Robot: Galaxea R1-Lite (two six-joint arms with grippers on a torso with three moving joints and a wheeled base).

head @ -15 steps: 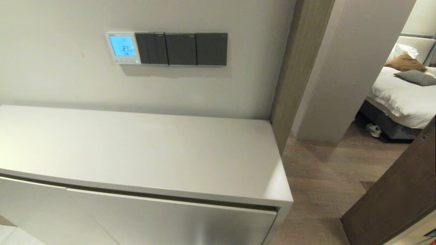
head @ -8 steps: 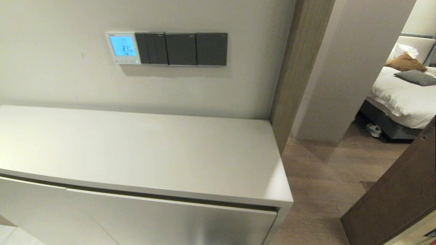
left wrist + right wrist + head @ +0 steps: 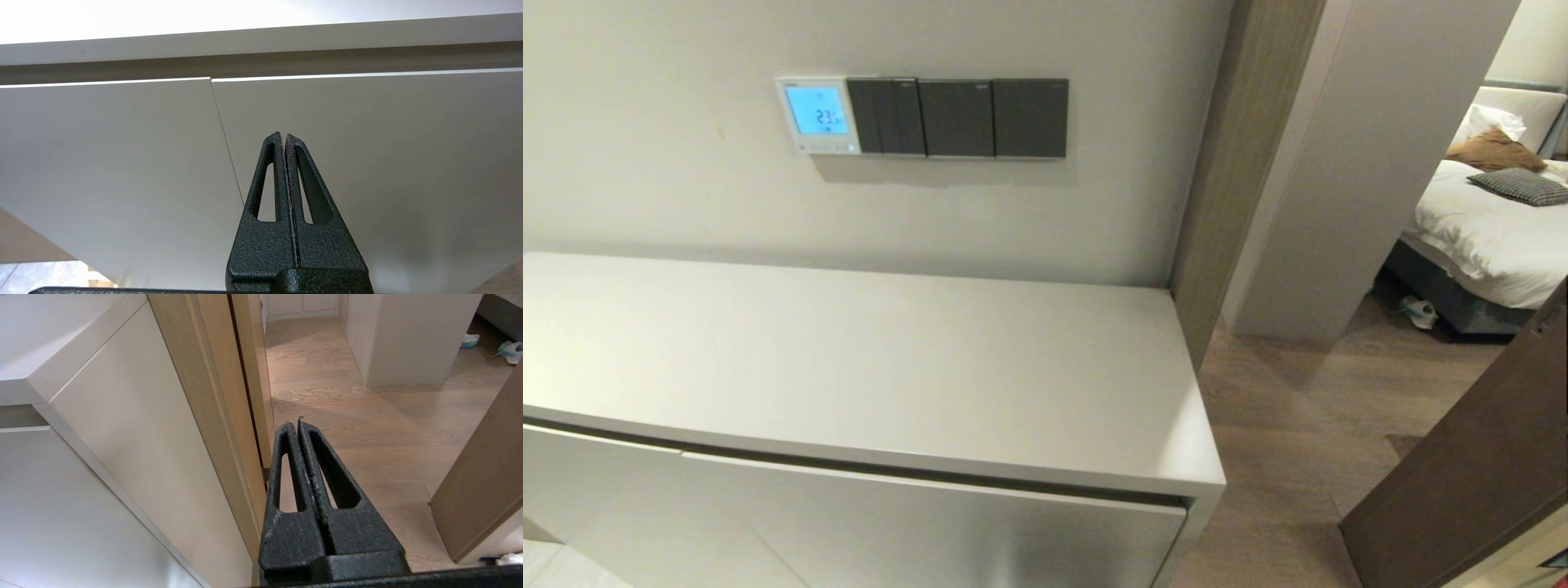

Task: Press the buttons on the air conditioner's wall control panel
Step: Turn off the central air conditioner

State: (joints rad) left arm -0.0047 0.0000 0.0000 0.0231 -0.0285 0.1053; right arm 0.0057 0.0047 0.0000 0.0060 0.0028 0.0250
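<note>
The air conditioner's control panel (image 3: 818,115) is a white unit on the wall with a lit blue screen reading 23 and a row of small buttons along its lower edge. Neither arm shows in the head view. My left gripper (image 3: 284,135) is shut and empty, low in front of the cabinet doors (image 3: 367,163). My right gripper (image 3: 295,424) is shut and empty, low beside the cabinet's right side (image 3: 135,437), over the wooden floor (image 3: 367,428).
Three dark switch plates (image 3: 957,118) sit right of the panel. A pale cabinet (image 3: 849,367) stands below, against the wall. A doorway with a wooden frame (image 3: 1217,163) opens right to a bedroom with a bed (image 3: 1486,220). A brown door (image 3: 1478,474) is at lower right.
</note>
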